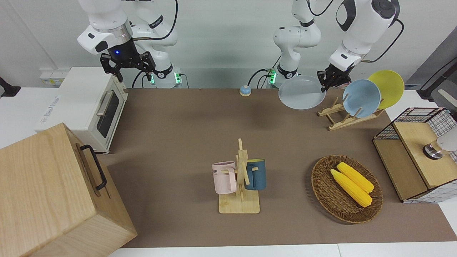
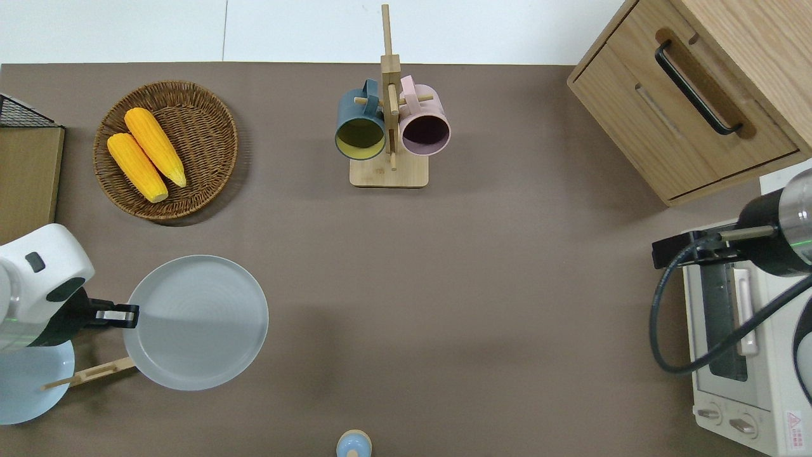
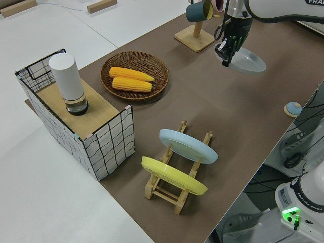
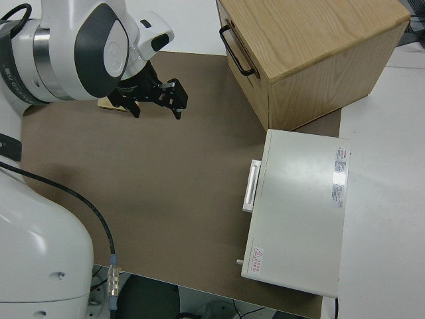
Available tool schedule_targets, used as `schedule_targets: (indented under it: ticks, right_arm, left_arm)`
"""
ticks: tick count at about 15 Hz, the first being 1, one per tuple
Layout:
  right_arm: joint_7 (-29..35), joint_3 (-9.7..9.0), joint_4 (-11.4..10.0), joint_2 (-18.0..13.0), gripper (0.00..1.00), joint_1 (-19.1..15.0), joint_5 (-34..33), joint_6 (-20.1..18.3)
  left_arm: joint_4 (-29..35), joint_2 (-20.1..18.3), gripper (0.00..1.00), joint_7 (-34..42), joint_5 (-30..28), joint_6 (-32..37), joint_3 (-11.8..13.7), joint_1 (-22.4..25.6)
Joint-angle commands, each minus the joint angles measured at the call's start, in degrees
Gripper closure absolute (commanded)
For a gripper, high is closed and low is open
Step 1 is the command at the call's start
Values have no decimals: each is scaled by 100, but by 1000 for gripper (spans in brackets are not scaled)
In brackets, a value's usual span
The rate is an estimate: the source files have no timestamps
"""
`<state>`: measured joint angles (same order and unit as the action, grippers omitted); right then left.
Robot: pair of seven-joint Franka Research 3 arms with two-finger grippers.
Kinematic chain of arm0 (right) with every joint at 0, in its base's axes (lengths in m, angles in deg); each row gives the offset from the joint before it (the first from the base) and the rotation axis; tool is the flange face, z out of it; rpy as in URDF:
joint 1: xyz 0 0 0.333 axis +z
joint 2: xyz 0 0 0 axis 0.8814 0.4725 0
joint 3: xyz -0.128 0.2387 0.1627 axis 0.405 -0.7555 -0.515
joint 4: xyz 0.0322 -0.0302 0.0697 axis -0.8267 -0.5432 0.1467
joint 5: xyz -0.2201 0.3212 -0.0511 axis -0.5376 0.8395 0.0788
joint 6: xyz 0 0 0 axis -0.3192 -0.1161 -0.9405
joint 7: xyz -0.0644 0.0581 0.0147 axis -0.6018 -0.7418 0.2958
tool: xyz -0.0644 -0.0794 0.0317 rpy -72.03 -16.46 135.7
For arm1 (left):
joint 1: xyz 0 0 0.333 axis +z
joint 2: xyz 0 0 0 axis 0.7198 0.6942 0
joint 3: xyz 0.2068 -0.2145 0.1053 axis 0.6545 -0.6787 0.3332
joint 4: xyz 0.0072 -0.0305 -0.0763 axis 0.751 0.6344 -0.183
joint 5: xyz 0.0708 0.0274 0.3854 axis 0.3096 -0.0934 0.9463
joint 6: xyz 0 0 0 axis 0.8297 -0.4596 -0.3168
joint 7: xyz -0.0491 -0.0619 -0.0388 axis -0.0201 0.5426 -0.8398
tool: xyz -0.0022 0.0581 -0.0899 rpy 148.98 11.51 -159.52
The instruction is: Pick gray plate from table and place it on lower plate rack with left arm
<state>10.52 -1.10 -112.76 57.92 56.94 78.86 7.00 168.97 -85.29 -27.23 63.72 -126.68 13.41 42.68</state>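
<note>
My left gripper [image 1: 330, 81] is shut on the rim of the gray plate [image 1: 301, 92], holding it roughly level in the air. Seen from overhead, the gray plate [image 2: 196, 322] hangs over the table [image 2: 444, 285] with its edge above a rail tip of the lower plate rack [image 2: 89, 374], and the left gripper [image 2: 120, 315] grips its rim toward the left arm's end. The rack [image 1: 348, 119] carries a light-blue plate [image 1: 361, 98] and a yellow plate [image 1: 387, 87]. The right gripper [image 1: 127, 66] is parked and open.
A mug tree [image 1: 240, 178] with two mugs stands mid-table. A wicker basket [image 1: 323, 192] holds two corn cobs. A wire-sided wooden shelf [image 1: 416, 157] stands at the left arm's end. A toaster oven [image 1: 89, 107] and a wooden cabinet [image 1: 53, 200] stand at the right arm's end.
</note>
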Motion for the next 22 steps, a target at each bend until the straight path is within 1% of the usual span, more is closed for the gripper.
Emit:
schedule_targets:
  ticks: [1,3,4,6,10,12,14,16,19,22]
  right_arm:
    - [1,-38,35,-14,11,-41,43,-83]
    - [1,-29,35,-14,11,-41,43,-83]
    - [1,-29,35,-14,11,-41,43,-83]
    - [1,-38,35,-14,13,-41,43,-83]
    - [1,-29,35,-14,11,-41,43,-83]
    - [-8,-38,35,-14,13,-41,43,-74]
    - [1,-29,35,-14,11,-41,43,-83]
    - [1,-38,35,-14,11,-41,43,-83]
    - [-8,-38,35,-14,13,-41,43,-83]
    - [1,-38,35,-14,11,-41,43,-83]
  left_arm:
    - [-342,43,1000,-33,-43,261,16,-7]
    - [-430,43,1000,-24,53,348,7,2]
    - [-457,43,1000,-50,201,366,7,11]
    - [-457,43,1000,-357,911,366,-54,-15]
    - [-439,60,1000,-507,2159,681,-98,-33]
    - [-413,60,1000,-516,2548,752,-98,-16]
    - [-387,51,1000,-525,3048,1015,-81,-16]
    - [-317,112,1000,-578,3523,1288,-90,-16]
    - [60,244,1000,-1068,4147,1596,-116,-94]
    - [149,586,1000,-1595,4561,1833,-239,-139]
